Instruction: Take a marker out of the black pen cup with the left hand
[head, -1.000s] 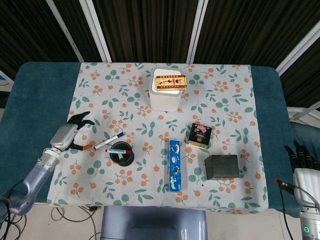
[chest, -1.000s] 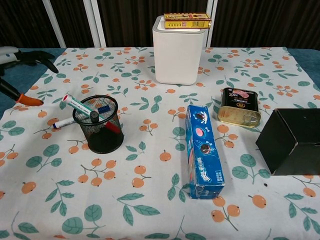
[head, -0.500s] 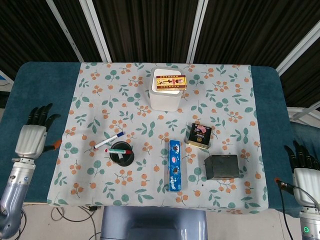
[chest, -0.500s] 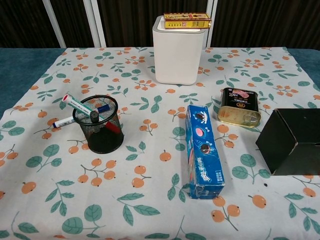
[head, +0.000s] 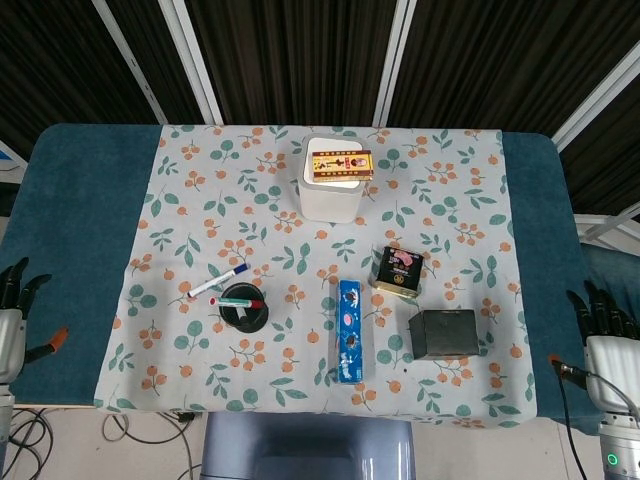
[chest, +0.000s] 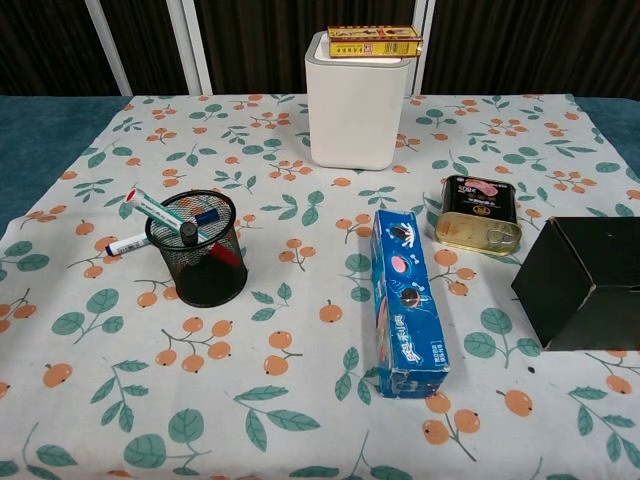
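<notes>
The black mesh pen cup (head: 243, 306) (chest: 197, 252) stands on the left part of the floral cloth. A marker with a green and red end (chest: 156, 210) leans out of it to the left, and its other, red end lies inside. A white marker with a blue cap (head: 218, 282) (chest: 126, 243) lies on the cloth just behind the cup. My left hand (head: 10, 325) hangs at the far left edge of the head view, off the cloth, fingers spread and holding nothing. My right hand (head: 607, 345) rests past the table's right edge, also empty with fingers apart. Neither hand shows in the chest view.
A white box (head: 331, 188) with a yellow-red pack (head: 340, 164) on top stands at the back centre. A blue cookie box (head: 349, 330) lies right of the cup. A tin can (head: 399, 271) and a black box (head: 443, 333) sit further right.
My left hand has drawn back from beside the cup, leftward and toward me, off the cloth to the frame's left edge. It has left the chest view. The markers have not moved.
</notes>
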